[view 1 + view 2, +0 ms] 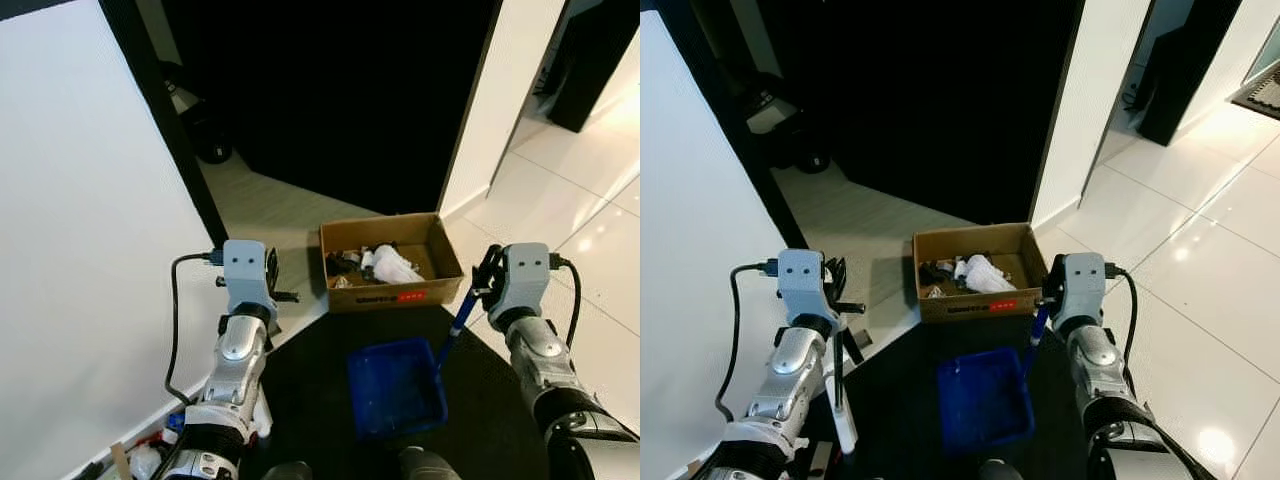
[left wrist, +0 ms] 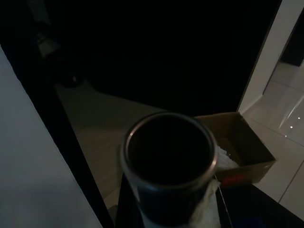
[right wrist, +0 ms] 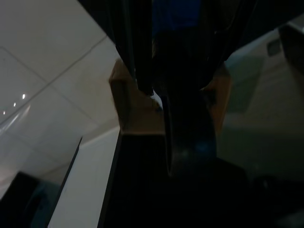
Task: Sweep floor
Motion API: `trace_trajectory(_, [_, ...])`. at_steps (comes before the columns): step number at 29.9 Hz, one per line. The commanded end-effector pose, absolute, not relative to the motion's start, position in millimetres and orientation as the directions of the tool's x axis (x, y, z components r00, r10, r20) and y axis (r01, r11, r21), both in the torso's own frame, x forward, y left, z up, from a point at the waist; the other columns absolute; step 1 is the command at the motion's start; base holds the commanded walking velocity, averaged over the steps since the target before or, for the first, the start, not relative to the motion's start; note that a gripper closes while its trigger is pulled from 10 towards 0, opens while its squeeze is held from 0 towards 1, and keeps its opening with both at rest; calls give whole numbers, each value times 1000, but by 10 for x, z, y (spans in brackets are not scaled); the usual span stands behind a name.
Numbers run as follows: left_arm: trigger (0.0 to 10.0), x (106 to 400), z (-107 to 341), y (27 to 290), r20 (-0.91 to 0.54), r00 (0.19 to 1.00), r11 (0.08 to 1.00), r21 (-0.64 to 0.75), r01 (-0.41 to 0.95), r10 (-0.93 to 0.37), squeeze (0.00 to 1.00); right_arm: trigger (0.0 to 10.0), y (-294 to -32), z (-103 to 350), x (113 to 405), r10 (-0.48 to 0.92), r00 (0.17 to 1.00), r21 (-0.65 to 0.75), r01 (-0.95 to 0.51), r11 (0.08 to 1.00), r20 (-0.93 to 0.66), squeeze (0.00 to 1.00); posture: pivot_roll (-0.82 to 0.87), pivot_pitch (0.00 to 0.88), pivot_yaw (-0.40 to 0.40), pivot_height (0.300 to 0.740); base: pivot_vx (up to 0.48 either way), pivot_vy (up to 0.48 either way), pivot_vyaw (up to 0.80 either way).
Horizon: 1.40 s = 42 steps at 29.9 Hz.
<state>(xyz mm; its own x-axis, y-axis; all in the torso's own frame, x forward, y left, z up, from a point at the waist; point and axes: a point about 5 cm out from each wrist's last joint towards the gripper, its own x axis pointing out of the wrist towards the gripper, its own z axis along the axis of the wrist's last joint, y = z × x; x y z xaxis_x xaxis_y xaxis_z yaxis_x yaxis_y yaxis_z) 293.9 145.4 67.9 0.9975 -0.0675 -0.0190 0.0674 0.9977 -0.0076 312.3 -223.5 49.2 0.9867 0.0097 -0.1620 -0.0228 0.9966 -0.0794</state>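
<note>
Dustpan empty, nothing in it to tip into box.
Right gripper clenched on blue dustpan handle, pan low beside it; left gripper grasps the broom handle. Cardboard box just ahead holds debris; the pan looks empty.

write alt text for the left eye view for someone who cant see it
The robot's right gripper holds the blue handle of a blue dustpan resting on a dark mat, just in front of an open cardboard box of crumpled trash. Its left gripper is raised beside a white wall, with a dark doorway beyond.
</note>
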Motion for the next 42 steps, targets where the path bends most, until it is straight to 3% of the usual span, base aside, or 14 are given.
trace_trajectory(1, [10000, 2957, 775, 1533, 11, 998, 997, 29, 69, -70, 0, 10000, -2233, 641, 3183, 19, 997, -71, -24, 997, -79, 0, 25, 0, 51, 740, 0, 0, 0])
trace_trajectory(12, [10000, 2989, 969, 1799, 12, 1000, 999, 45, 28, -29, 0, 10000, -2180, 758, 3279, 45, 996, 10, -44, 999, -75, 0, 36, 13, 48, 740, 0, 0, 0])
trace_trajectory(27, [10000, 2972, 962, 1778, -4, 1000, 999, 36, 12, -12, 0, 10000, -2113, 854, 3306, 61, 998, 28, -61, 998, -28, 0, 39, 18, 40, 740, 0, 0, 0])
trace_trajectory(42, [10000, 2970, 950, 1742, -13, 1000, 1000, 27, 11, -11, 0, 10000, -2088, 875, 3323, 67, 997, 14, -67, 998, -35, 0, 42, 19, 34, 740, 0, 0, 788])
